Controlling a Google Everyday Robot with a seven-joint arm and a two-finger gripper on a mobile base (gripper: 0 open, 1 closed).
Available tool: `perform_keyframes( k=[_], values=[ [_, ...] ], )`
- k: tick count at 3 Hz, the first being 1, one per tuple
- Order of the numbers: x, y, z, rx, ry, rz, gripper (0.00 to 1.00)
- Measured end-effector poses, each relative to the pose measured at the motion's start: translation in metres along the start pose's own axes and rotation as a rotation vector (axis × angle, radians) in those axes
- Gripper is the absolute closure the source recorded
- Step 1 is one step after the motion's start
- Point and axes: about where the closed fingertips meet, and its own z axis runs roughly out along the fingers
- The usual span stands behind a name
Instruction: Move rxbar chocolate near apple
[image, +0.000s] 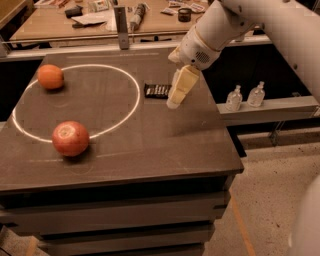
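Note:
The rxbar chocolate (157, 90) lies flat on the dark table (150, 145), just right of a white circle drawn on it. The apple (70, 138), reddish and glossy, sits at the circle's front left. My gripper (175, 100) hangs from the white arm just above and at the right end of the bar, its pale fingers pointing down and covering that end. The gripper holds nothing.
A smaller orange fruit (50, 76) sits at the circle's far left. Two small clear bottles (245, 96) stand on a shelf right of the table. A cluttered wooden bench (100, 20) runs behind. The table's right edge is close to the gripper.

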Motion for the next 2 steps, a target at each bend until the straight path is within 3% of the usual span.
perform_keyframes(
  k=[1, 2],
  values=[
    [0.008, -0.012, 0.044, -0.084, -0.009, 0.055, 0.0],
    [0.012, -0.018, 0.061, -0.112, -0.005, 0.087, 0.0]
  ],
)
